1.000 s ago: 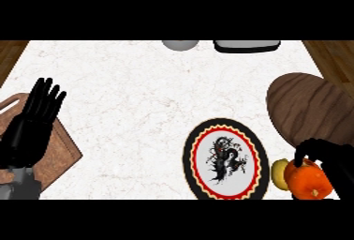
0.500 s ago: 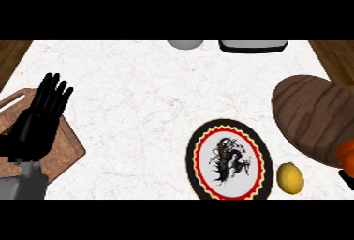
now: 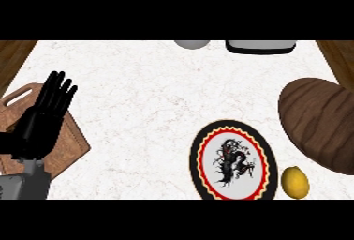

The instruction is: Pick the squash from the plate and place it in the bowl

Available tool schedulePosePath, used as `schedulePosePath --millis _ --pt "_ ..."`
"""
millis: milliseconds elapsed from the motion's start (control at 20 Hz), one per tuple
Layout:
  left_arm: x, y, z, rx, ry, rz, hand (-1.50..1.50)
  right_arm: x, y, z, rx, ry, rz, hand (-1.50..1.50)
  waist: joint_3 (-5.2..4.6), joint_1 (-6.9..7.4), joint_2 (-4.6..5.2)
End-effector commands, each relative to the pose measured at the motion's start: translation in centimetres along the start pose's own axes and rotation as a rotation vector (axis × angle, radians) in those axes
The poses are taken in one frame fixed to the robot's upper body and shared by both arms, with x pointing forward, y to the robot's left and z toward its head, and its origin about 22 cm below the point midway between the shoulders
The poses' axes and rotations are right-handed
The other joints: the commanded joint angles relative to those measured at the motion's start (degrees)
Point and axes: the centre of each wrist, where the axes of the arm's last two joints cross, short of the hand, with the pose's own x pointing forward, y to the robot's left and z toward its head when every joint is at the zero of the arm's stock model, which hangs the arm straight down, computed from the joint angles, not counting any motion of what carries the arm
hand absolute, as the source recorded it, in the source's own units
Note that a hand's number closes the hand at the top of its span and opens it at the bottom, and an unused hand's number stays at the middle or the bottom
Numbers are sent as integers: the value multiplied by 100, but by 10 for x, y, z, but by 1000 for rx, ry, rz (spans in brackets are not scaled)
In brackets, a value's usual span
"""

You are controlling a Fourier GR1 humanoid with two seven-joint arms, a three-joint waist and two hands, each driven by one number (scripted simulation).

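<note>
I see only the left hand (image 3: 43,123), resting open over the wooden cutting board (image 3: 69,150), fingers straight, holding nothing. Right hand out of view. Squash not visible. Plate (image 3: 233,161) sits on the worktop (image 3: 152,93), a lemon (image 3: 295,182) just beside it, near the wooden bowl (image 3: 321,123).

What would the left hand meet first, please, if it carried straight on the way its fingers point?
The left hand points up the view over bare white counter. Nothing lies in that line up to the counter's far edge, though its height is unclear.
</note>
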Motion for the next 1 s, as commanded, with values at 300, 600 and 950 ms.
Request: schedulePosePath --millis 300,600,950 --pt "15 -1 -1 -25 -21 -1 0 -45 46 -75 37 22 -36 150 5 134 22" --pt "2 -28 -9 -45 -27 18 0 -64 84 -84 224 79 98 150 11 221 61" --pt "-2 -9 -7 -54 -20 6 0 -69 127 -92 375 151 -112 -150 19 264 98"
